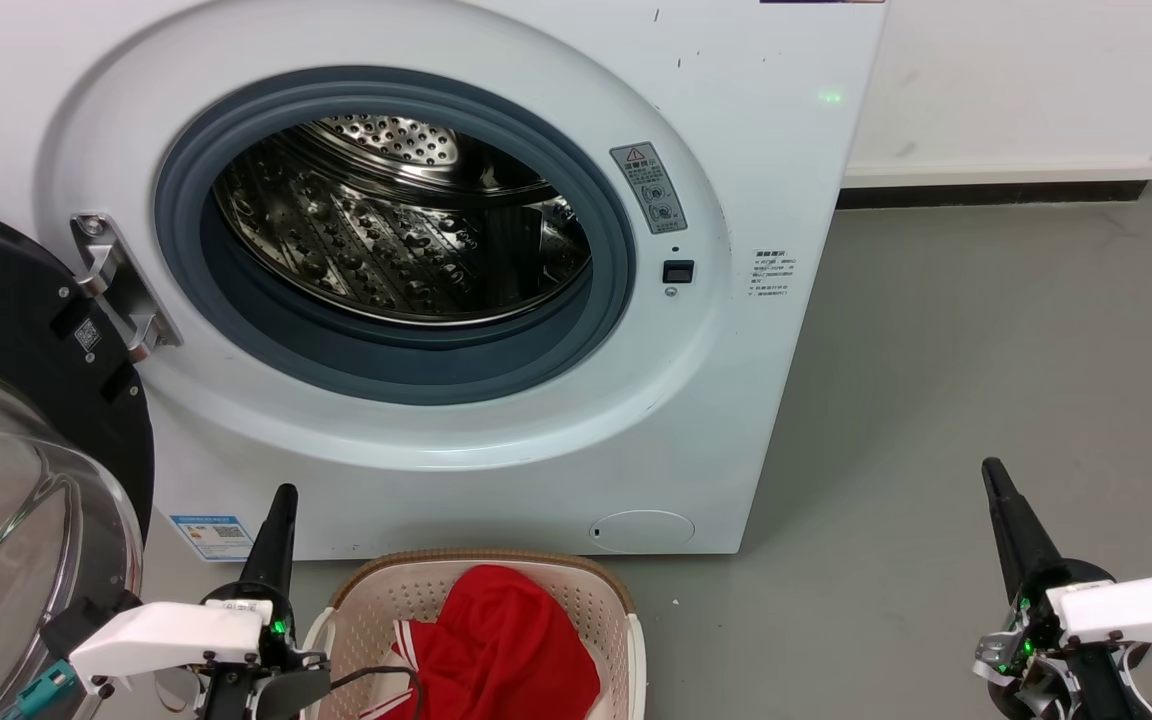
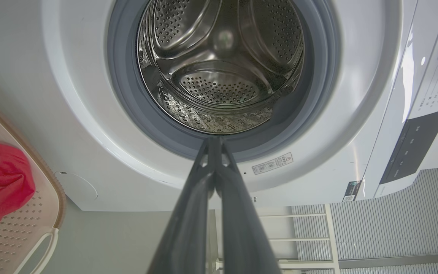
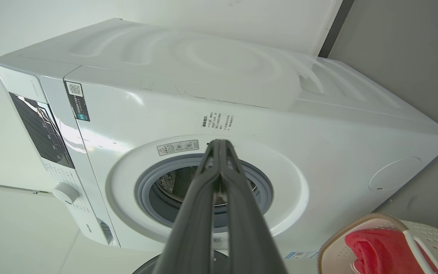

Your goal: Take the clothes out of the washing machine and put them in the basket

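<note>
one washing machine [image 1: 756,200] upper centre, its door [image 1: 26,330] open far left, one basket [image 1: 376,590] bottom centre holding one heap of red clothes [image 1: 506,640], left gripper [image 1: 282,495] lower left, right gripper [image 1: 992,472] lower right, both pressed together

Grey sticker [image 1: 648,187] on the washing machine [image 1: 536,480] bears a warning triangle.

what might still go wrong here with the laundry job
1. The open door stands close beside the left gripper; a swing could hit its glass.
2. A dark cable of the left arm hangs above the basket; moving away might snag it.
</note>
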Robot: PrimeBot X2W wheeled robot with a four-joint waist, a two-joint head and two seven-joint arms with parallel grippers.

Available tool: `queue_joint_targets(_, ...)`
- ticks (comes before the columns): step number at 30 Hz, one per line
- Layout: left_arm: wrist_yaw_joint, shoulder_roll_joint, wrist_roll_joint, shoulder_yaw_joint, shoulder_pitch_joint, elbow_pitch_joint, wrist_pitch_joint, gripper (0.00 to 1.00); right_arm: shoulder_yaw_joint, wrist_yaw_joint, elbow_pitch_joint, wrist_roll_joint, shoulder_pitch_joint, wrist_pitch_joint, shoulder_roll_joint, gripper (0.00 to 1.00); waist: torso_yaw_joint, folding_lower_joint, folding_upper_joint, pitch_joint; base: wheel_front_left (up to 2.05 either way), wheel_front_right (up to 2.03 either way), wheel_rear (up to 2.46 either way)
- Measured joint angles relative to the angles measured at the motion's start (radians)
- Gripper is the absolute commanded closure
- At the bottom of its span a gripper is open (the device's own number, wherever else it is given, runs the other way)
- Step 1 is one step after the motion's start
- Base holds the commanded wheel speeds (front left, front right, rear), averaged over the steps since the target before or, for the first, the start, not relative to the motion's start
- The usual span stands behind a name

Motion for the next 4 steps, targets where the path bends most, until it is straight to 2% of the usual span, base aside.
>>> queue_joint_targets(4, -0.002, -0.002, -0.031, 0.002, -0.001, 0.003, 0.007, 1.00, -0.004, 0.000, 0.003, 0.031, -0.002, 0.005, 0.000, 1.00, 0.001, 0.0000, 0.0000, 0.000, 0.00, 0.00, 0.00)
